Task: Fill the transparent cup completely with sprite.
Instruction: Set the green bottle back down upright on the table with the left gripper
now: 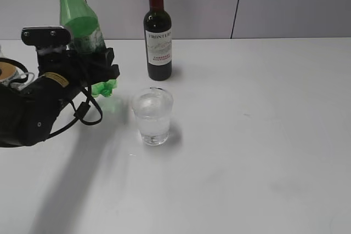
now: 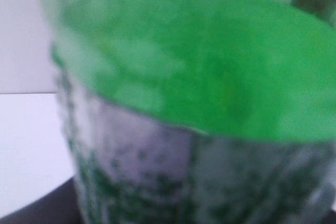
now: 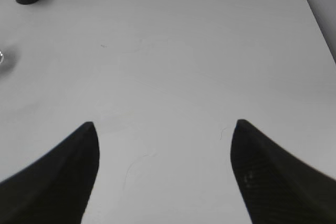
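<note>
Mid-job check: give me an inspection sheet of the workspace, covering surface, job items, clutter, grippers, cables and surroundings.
Surface: white table, dry as far as visible, faint scuffs.
Job's things: transparent cup upright, filled with clear liquid almost to the rim; green bottle tilted slightly, cap off, partly full.
Clutter: wine bottle with a red cap, upright behind the cup, apart from it.
Grippers: left gripper shut on the green bottle's lower body; right gripper open, holding nothing, above bare table.
Cables: black cable looping below the left arm.
Surroundings: grey panelled wall behind the table.
</note>
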`<state>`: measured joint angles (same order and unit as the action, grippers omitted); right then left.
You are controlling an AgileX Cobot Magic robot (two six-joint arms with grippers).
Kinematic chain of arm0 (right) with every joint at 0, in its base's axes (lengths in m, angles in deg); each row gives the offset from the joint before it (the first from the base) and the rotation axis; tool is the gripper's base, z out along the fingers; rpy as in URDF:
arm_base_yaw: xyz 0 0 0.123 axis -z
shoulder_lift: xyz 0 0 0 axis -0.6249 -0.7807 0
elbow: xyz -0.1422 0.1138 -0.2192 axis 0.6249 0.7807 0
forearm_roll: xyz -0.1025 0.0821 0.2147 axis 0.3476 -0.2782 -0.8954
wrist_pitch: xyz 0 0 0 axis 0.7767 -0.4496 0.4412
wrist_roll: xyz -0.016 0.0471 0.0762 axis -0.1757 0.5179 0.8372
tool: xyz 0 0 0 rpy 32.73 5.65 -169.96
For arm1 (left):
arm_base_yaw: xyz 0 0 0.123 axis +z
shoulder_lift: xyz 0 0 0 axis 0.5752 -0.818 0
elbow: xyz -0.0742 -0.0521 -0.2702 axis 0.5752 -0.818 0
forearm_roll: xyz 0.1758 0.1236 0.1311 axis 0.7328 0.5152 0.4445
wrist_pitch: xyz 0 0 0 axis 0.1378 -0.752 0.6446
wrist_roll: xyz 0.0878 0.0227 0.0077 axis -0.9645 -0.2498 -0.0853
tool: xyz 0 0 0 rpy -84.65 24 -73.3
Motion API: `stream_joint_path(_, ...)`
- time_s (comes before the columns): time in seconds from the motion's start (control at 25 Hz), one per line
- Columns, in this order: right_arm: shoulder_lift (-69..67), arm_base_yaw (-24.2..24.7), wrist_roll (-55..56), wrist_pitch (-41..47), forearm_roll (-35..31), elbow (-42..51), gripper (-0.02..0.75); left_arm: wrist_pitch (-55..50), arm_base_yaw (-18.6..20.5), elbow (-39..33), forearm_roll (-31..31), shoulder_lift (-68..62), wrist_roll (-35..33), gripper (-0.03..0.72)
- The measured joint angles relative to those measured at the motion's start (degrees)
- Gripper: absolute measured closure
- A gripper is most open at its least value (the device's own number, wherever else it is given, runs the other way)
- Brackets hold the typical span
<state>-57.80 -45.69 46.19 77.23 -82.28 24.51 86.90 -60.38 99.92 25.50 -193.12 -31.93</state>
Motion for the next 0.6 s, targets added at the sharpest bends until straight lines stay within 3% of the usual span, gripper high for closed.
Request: stream_joint_path(0.6, 0.00, 0.00, 0.00, 0.00, 0.00, 0.00, 0.148, -1.86, 2.99, 5.41, 0.77, -6.47, -2.07, 0.242)
